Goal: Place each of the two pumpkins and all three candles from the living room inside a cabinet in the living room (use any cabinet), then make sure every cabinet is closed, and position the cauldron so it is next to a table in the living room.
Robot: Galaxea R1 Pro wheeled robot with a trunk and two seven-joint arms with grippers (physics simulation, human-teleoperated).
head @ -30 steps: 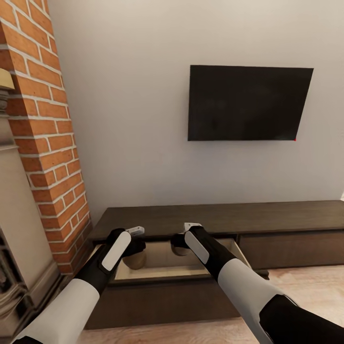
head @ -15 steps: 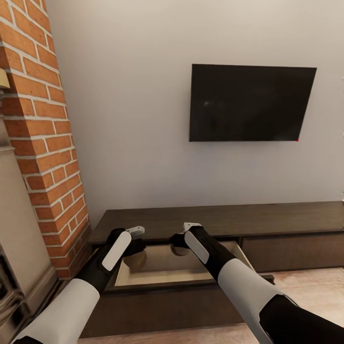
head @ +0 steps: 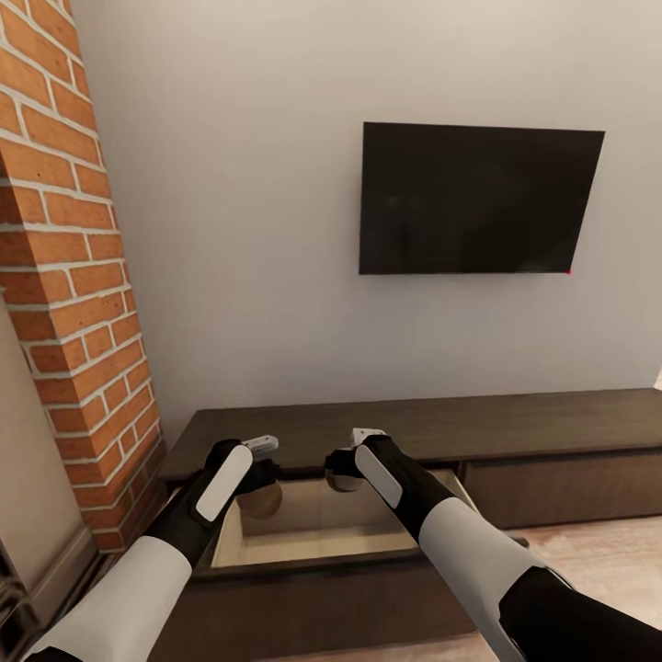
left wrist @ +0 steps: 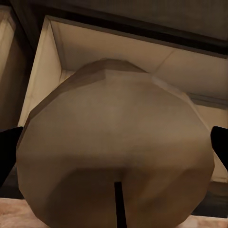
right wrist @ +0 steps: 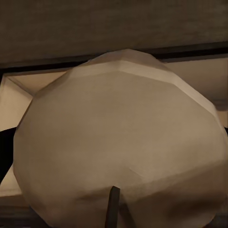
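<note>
In the head view my left gripper is shut on a cream-beige candle. It hangs over the left end of an open drawer of the long dark-brown cabinet. My right gripper is shut on a second candle over the drawer's back middle. In the left wrist view that candle sits between dark fingertips, with the pale drawer interior behind it. The right wrist view has its candle in front of the cabinet's dark top edge.
A red brick chimney rises at the left, right beside the cabinet's end. A black television hangs on the pale wall above the cabinet. A closed drawer front lies to the right, with light wood floor in front.
The whole view has shifted as the camera moved, and the stone fireplace surround has slid out at the left. Both grippers hold their candles over the open drawer as before.
</note>
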